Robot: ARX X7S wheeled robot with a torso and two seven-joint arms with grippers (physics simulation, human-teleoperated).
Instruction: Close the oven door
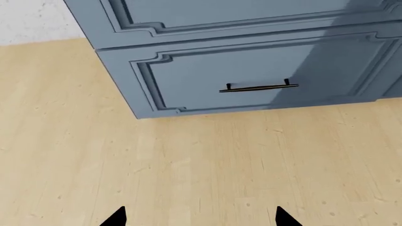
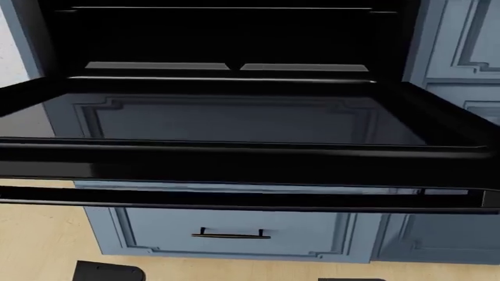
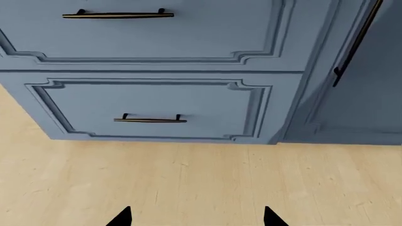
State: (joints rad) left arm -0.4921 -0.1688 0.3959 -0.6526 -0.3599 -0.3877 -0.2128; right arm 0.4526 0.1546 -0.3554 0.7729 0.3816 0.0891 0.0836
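In the left wrist view, your left gripper [image 1: 199, 217] showed only two black fingertips [image 1: 116, 217] at the frame edge, set well apart with nothing between them, above a pale wooden floor [image 1: 188, 165]. Ahead stood a blue panelled drawer front [image 1: 251, 75] with a thin dark handle [image 1: 259, 87]; the oven door did not appear there.

In the head view, the oven door [image 2: 234, 120] lay fully open and roughly level, a wide glossy black slab filling the middle of the frame, its glass showing the panelled cabinetry beneath it. Behind it gaped the dark oven cavity [image 2: 226, 35]. Under the door's front edge sat a blue drawer [image 2: 234, 231] with a bar handle [image 2: 231, 234].

In the right wrist view, your right gripper [image 3: 196, 217] likewise had its tips spread and empty over the floor, facing two stacked blue drawers [image 3: 150, 108] and a tall cabinet door [image 3: 370, 84].
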